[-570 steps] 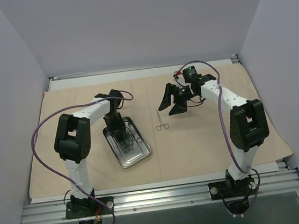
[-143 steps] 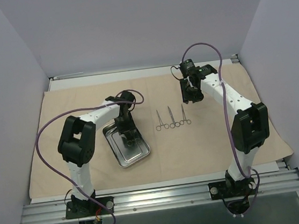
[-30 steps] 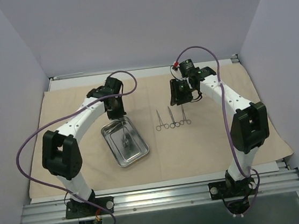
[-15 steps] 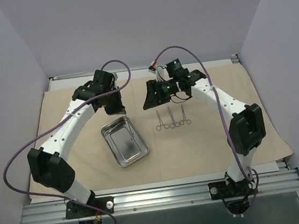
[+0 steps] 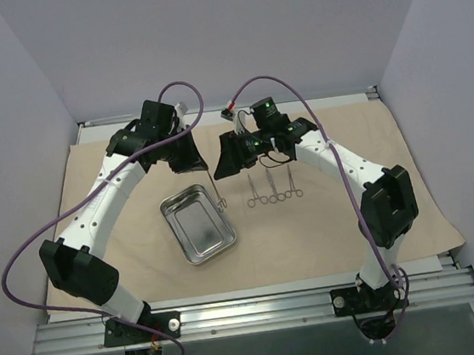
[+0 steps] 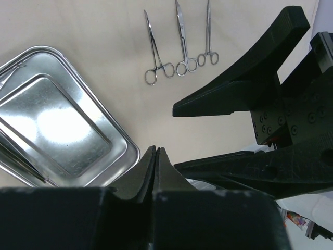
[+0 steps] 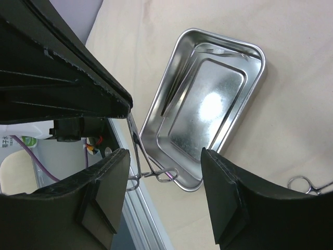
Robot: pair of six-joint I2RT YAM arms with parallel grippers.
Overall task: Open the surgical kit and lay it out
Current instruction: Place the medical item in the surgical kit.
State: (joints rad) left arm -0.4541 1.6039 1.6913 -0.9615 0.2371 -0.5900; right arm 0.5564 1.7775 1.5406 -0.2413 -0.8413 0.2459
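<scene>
Top external view, items listed left to right.

1. Cloth wrap: beige, opened and spread flat over the table. I judge this step done.
2. Steel tray: sits on the wrap in front of the left arm, nothing left inside it.
3. Left pincer: raised above the far right corner of the tray, clamped tight on the tip of the fourth forceps. The instrument hangs rings-down, clear of the tray. My right wrist view confirms the hold.
4. Right pincer: just beside the left one, jaws spread wide on either side of the hanging forceps, gripping nothing. I read this as a handover about to happen.
5. Three forceps: in a neat row on the wrap, right of the tray, rings toward me, two of them touching at the rings.

Progress: wrap open, three of four instruments placed. Left to do is to pass the fourth across and set it in the row.

Changes: nineteen seconds ago one instrument lay on the wrap and the rest were in the tray. Five seconds ago the fourth was down in the tray under the left pincer; now it is lifted out, and the right pincer has swung in from above the row and is closing.
</scene>
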